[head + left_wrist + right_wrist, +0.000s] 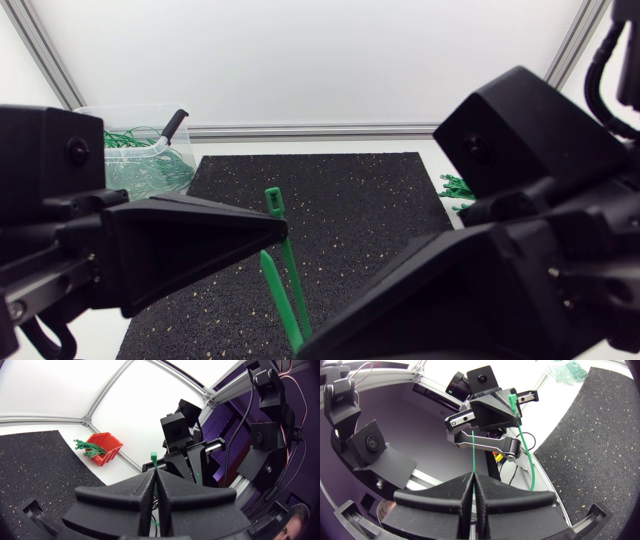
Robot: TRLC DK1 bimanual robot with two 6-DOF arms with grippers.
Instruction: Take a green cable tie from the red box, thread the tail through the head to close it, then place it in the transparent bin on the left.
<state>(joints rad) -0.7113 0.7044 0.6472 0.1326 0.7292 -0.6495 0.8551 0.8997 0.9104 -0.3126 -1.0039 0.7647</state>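
White table (300,146), black speckled mat (350,210) on it; aluminium rail (310,130), white panel (300,60) behind.

place: robotics lab bench | evidence: aluminium-profile frame (300,130), white panels (300,60), black speckled mat (330,200), red parts box (102,449)

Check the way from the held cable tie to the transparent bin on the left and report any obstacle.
Nothing visible does. The cable tie is clamped in the left pincer and the right pincer above the black mat, and what shows of the mat towards the transparent bin is bare.
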